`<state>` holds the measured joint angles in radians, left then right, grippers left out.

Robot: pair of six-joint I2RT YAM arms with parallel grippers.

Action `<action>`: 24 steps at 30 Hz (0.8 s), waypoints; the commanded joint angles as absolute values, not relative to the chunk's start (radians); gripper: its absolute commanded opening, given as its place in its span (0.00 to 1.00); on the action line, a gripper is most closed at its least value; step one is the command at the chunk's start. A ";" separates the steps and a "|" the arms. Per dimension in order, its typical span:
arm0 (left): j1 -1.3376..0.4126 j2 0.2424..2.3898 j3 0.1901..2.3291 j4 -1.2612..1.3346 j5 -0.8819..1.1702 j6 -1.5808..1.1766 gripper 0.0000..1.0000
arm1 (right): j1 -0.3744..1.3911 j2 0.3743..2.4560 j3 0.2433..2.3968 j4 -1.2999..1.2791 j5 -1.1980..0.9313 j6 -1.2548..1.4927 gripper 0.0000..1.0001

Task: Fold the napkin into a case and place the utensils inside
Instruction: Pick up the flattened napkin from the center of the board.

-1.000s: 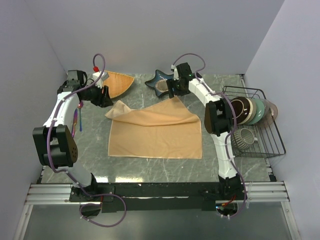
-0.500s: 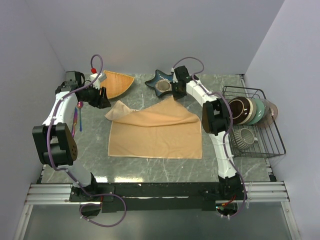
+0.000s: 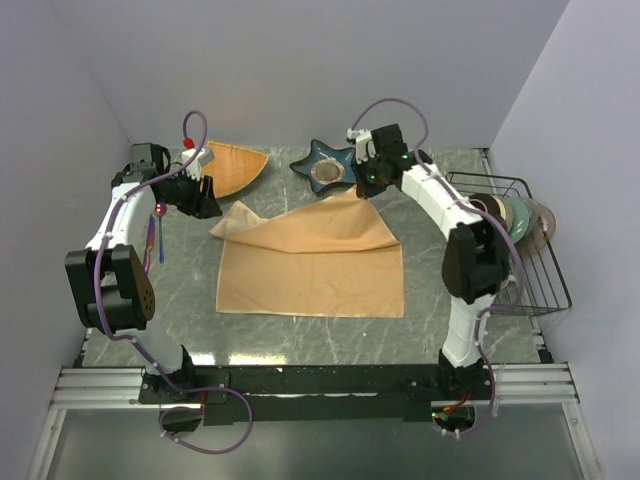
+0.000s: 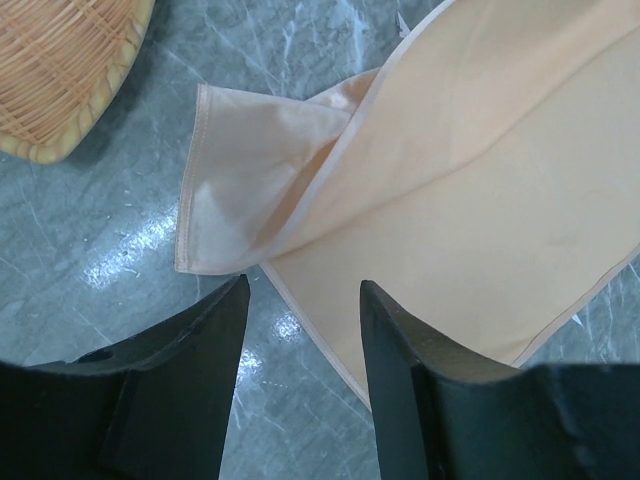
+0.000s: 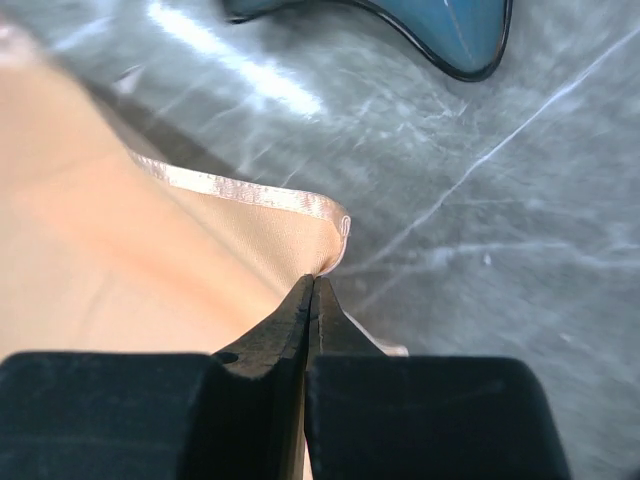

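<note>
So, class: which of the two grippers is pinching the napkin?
The right gripper, shut on the napkin at its far corner; the left gripper hangs open, holding nothing.

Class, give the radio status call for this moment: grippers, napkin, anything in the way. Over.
Right gripper shut on napkin far corner. Left gripper open, empty, by folded-back corner. Utensils beside cloth, not inside. Star dish just past that corner.

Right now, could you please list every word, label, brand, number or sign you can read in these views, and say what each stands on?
None: no readable text shows in any of the three views.
The napkin, the woven fan-shaped dish, the blue star-shaped dish and the marble table bear no lettering, labels or numbers.
</note>
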<state>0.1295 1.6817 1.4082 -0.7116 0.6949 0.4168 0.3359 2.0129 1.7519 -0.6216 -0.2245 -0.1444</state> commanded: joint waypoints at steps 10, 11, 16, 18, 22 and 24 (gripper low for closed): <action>0.133 1.697 1.398 -0.916 0.572 0.877 0.50 | 0.350 1.734 1.349 -0.841 -0.373 -0.638 0.00; 0.133 1.697 1.370 -0.898 0.551 0.908 0.50 | 0.354 1.724 1.312 -0.842 -0.367 -0.664 0.00; 0.132 1.674 1.255 -0.799 0.589 1.143 0.53 | 0.357 1.713 1.253 -0.828 -0.331 -0.680 0.00; 0.132 1.678 1.244 -0.779 0.614 1.204 0.54 | 0.357 1.720 1.253 -0.828 -0.327 -0.677 0.00; 0.104 1.718 1.236 -0.844 0.575 1.330 0.55 | 0.359 1.718 1.240 -0.830 -0.316 -0.683 0.00; 0.094 1.713 1.217 -0.844 0.563 1.376 0.54 | 0.359 1.718 1.238 -0.827 -0.311 -0.684 0.00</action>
<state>0.1173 1.7073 1.2381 -0.8310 0.5495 1.1828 0.3538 1.7618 1.2430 -0.8322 -0.3302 -0.6582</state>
